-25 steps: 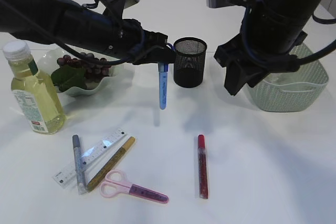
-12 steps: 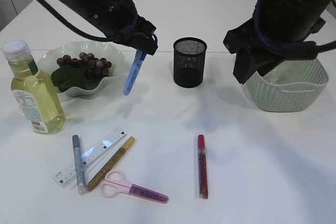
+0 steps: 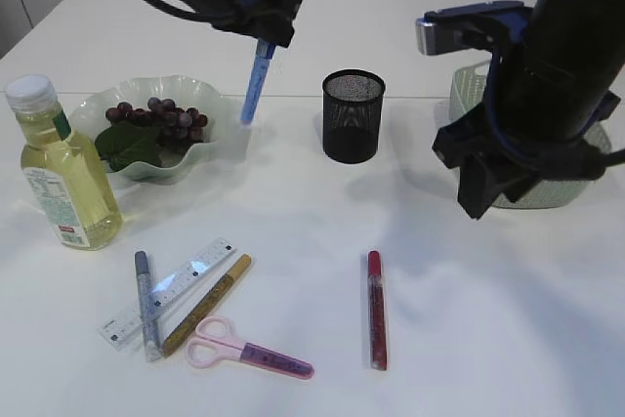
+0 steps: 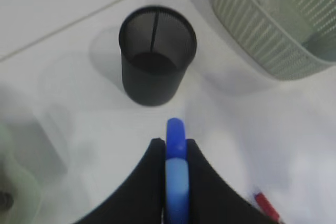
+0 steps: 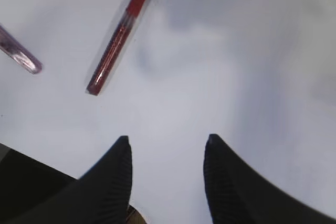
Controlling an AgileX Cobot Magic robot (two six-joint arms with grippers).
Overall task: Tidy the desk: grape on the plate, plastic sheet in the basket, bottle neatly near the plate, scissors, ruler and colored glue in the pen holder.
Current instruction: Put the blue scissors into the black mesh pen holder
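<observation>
The left gripper [image 3: 262, 38] was observed raised above the worktop [image 3: 439, 319], its fingers [image 4: 149, 182] clenched on a blue glue pen [image 3: 255, 83] that hung tilted, tip down, at about 9 o'clock from the pen holder [image 3: 353, 115]. In the left wrist view the pen was seen gripped between the two fingers, with the holder ahead at 12 o'clock and apart from it. The holder stood upright near the worktop's middle; no contents could be made out in it.

The right gripper [image 5: 167, 169] was held over bare worktop with its fingers [image 5: 116, 174] released and nothing between them. A red glue pen [image 3: 375, 309] lay flat at about 11 o'clock from it in the right wrist view.

The grapes [image 3: 161, 120] were found on the plate [image 3: 207, 95], at 9 o'clock from the holder. The bottle [image 3: 61, 168] stood upright just beside the plate, at its 8 o'clock. The basket [image 3: 469, 85] sat at 3 o'clock from the holder, largely hidden by the right arm; clear material was seen inside it in the left wrist view.

At the front left, the ruler [image 3: 176, 285] lay flat with a silver glue pen [image 3: 145, 303] across it and a gold glue pen [image 3: 207, 303] beside it. The scissors [image 3: 249, 351] lay near these, at 5 o'clock.
</observation>
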